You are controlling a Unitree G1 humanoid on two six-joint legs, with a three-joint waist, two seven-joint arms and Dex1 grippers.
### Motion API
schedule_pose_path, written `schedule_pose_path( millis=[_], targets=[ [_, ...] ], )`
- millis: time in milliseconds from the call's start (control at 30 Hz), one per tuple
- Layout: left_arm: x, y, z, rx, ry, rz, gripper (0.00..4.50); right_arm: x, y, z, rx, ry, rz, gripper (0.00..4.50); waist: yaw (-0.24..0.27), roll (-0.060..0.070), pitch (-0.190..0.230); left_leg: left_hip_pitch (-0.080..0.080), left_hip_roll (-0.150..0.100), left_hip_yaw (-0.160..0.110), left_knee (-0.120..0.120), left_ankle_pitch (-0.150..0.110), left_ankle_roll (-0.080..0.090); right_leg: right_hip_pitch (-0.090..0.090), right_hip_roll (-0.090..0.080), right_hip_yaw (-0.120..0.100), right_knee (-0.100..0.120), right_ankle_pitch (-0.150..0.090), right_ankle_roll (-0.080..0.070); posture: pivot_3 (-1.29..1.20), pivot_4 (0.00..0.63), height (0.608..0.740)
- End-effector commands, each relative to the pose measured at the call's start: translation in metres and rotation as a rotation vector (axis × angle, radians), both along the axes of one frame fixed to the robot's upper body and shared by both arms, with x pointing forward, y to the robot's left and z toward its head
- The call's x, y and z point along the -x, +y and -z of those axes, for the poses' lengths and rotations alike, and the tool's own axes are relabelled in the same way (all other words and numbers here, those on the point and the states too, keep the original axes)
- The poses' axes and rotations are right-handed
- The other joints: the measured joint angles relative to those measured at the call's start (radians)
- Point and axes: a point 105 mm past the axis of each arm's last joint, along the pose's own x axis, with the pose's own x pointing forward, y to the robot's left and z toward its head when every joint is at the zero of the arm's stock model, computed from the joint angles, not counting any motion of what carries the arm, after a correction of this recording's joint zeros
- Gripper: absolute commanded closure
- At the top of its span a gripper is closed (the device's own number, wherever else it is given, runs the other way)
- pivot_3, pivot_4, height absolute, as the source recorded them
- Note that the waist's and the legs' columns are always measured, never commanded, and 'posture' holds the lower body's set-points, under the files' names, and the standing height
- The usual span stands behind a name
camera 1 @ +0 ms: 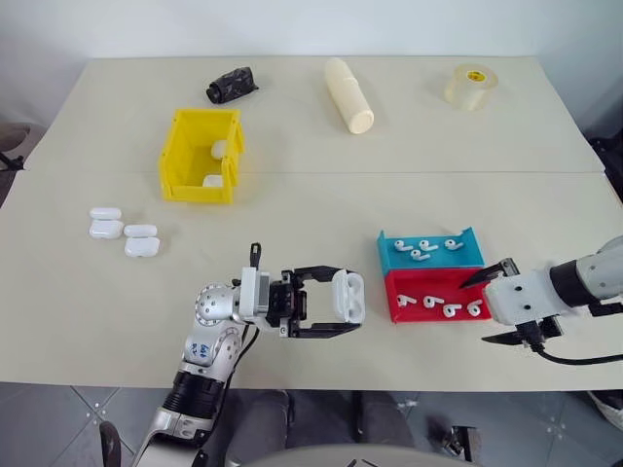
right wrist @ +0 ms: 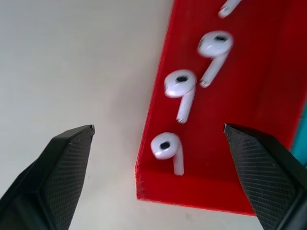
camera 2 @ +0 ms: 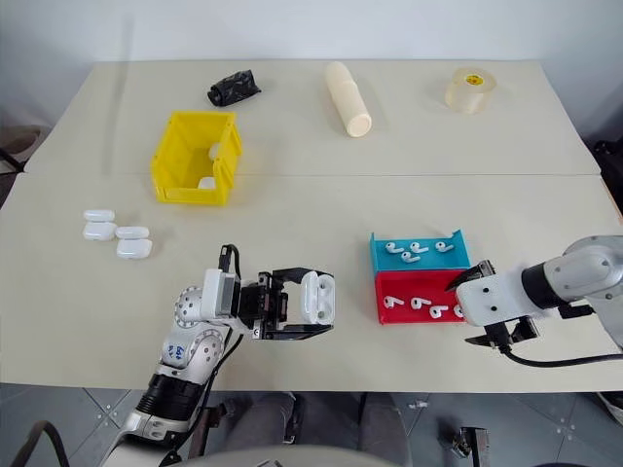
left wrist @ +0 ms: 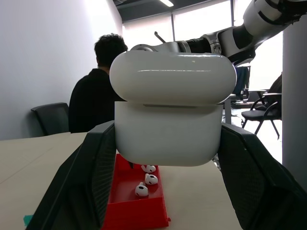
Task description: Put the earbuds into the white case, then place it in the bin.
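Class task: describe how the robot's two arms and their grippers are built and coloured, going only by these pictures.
The left gripper and right gripper each have two black, tapering fingers with a fine cross-hatched texture. The left arm has a silver, round-jointed wrist and a black ribbed forearm. The right arm has a white wrist housing, a black band, a grey forearm and a trailing black cable.

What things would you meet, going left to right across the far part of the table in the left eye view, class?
Crumpled black object → cream cylinder → roll of clear tape.
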Motion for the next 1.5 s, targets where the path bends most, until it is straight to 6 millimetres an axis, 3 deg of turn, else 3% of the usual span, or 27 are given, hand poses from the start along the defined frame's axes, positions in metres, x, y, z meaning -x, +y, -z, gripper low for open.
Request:
schedule_pose_path(
  millis=[33,133,200,333,1100,1200,1333,1500],
  targets=[
    [0.003,0.0,-0.007,0.015,-0.024,0.003,1.7,-0.002,-0.001,0.0,0.02,-0.018,-0.04,0.0,-0.001,0.0,0.0,0.0,0.0,0.0,0.0,0.0,0.0,0.0,0.0,0.0,0.0,0.0,0.0,0.0,0.15,0.74],
    [0.002,0.0,-0.008,0.014,-0.019,0.002,1.7,-0.003,-0.002,0.002,0.028,-0.019,-0.043,0.18,-0.001,0.0,0.0,0.0,0.0,0.0,0.0,0.0,0.0,0.0,0.001,0.0,0.0,0.0,0.0,0.0,0.15,0.74],
    [0.002,0.0,-0.009,0.013,-0.016,0.002,1.7,-0.003,-0.002,0.004,0.036,-0.018,-0.043,0.61,-0.001,0.0,0.0,0.0,0.0,0.0,0.0,0.0,0.0,0.0,0.001,0.0,0.0,0.0,0.0,0.0,0.15,0.74],
    [0.004,0.0,-0.01,0.012,-0.004,0.005,1.7,-0.004,-0.005,0.007,0.055,-0.016,-0.037,1.89,-0.001,0.0,0.0,0.0,0.0,0.0,0.0,0.0,0.0,0.0,0.0,0.0,0.0,0.0,0.0,0.0,0.15,0.74],
    [0.002,-0.003,-0.015,0.021,0.01,-0.007,1.7,-0.015,-0.009,0.007,0.126,-0.044,-0.126,1.89,-0.002,0.0,0.0,0.0,0.0,0.0,0.0,0.0,0.0,0.0,0.0,0.0,0.0,0.0,0.0,0.0,0.15,0.74],
    [0.001,-0.003,-0.016,0.022,0.008,-0.01,1.7,-0.015,-0.007,0.009,0.115,-0.039,-0.122,2.43,-0.002,0.0,0.0,0.0,0.0,0.0,0.0,0.0,0.0,0.0,0.0,0.0,0.0,0.0,0.0,0.0,0.15,0.74],
    [0.001,-0.002,-0.017,0.022,0.007,-0.012,1.7,-0.015,-0.005,0.009,0.109,-0.036,-0.12,3.64,-0.002,0.0,0.0,0.0,0.0,0.0,0.001,0.0,0.0,0.0,0.0,0.0,0.0,0.0,0.0,0.0,0.15,0.74],
    [0.001,-0.002,-0.018,0.021,0.007,-0.017,1.7,-0.014,-0.002,0.011,0.096,-0.025,-0.12,3.64,-0.002,0.0,0.0,0.001,0.001,0.0,0.001,0.0,0.0,0.0,0.001,0.0,0.001,0.0,0.0,0.0,0.15,0.74]
  ],
)
